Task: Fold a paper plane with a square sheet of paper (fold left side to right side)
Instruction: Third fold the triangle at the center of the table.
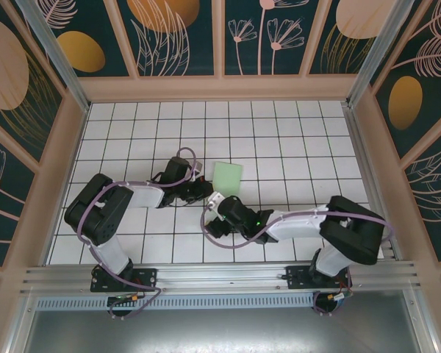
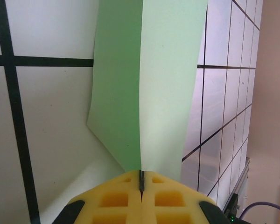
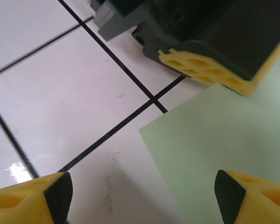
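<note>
Two tools crowd the near left corner of the pale green sheet of paper (image 1: 228, 177), which lies on the counter (image 1: 294, 140) just beyond them. The left tool (image 2: 141, 184) is pinched shut on the sheet's left edge, curling it upward; the right tool (image 3: 140, 196) hovers wide open, empty, over the near corner.

A pale mint-green square sheet of paper (image 1: 228, 176) sits on the white gridded table (image 1: 294, 147); the left gripper (image 1: 206, 189) and right gripper (image 1: 218, 200) are at its near-left corner.
</note>
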{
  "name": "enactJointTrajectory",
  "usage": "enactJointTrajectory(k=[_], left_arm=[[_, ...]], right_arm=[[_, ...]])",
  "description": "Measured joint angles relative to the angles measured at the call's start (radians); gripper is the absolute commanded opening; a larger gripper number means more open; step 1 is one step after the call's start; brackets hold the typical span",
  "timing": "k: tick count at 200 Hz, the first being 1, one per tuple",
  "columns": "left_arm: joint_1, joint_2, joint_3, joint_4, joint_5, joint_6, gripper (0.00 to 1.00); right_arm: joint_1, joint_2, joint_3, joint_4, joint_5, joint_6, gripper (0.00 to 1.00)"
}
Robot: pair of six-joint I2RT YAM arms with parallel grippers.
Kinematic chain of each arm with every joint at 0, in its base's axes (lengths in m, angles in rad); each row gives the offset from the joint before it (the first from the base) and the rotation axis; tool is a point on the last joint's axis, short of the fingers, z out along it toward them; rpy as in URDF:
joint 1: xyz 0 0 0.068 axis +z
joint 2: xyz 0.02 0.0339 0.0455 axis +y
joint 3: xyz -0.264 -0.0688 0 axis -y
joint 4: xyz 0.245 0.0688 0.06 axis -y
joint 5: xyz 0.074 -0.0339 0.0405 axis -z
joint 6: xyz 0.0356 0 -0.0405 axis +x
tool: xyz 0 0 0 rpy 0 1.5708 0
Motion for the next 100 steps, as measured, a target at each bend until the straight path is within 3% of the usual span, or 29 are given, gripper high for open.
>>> enactJointTrajectory(k=[23,53,100], left_arm=[[0.0,0.0,0.0,0.001,0.004,0.0,0.0],[0.0,0.0,0.0,0.001,0.004,0.0,0.0],[0.0,0.0,0.0,0.001,0.004,0.0,0.0]], right_arm=[[0.003,0.062,0.042,0.003,0.055,-0.032,0.79],[0.003,0.082,0.065,0.007,0.107,-0.061,0.64],[0.002,0.082,0.068,0.011,0.13,-0.082,0.29]])
